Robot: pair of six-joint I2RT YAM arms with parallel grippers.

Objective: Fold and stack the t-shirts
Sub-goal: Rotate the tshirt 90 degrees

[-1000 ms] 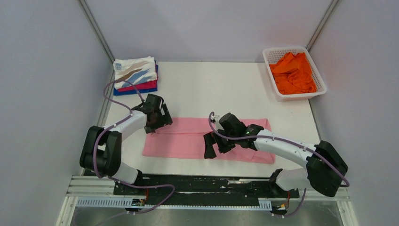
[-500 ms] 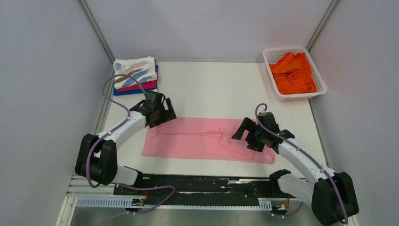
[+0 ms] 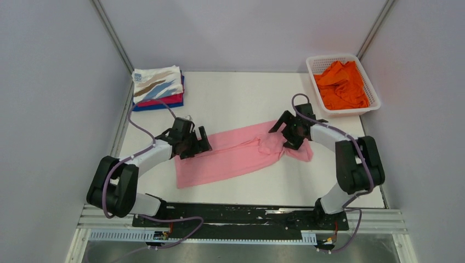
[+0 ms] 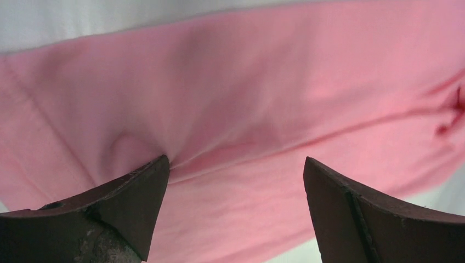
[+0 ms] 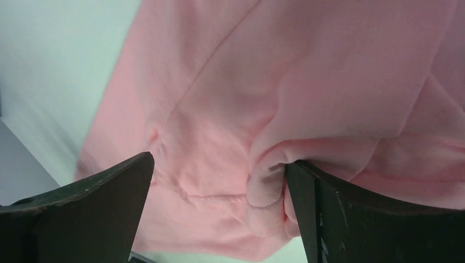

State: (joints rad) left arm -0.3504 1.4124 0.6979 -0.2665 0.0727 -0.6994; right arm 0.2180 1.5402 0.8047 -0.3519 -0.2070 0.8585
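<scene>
The light pink t-shirt lies slantwise across the middle of the table, with its right end bunched up. My left gripper is open and pressed down on the shirt's left end; in the left wrist view pink cloth fills the space between the jaws and puckers at the left fingertip. My right gripper is open over the bunched right end; in the right wrist view a fold of the shirt lies against the right finger. The orange t-shirt is in the basket. The streak-print, magenta and blue t-shirts are stacked folded at the back left.
The white lattice basket stands at the back right corner. Bare white table lies between the stack and the basket, with more bare table in front of the shirt. Grey walls close in both sides.
My right gripper swung from the shirt's middle to its right end and then towards the back, dragging that end back and bunching it. The shirt now lies slanted. My left gripper shifted slightly nearer.
</scene>
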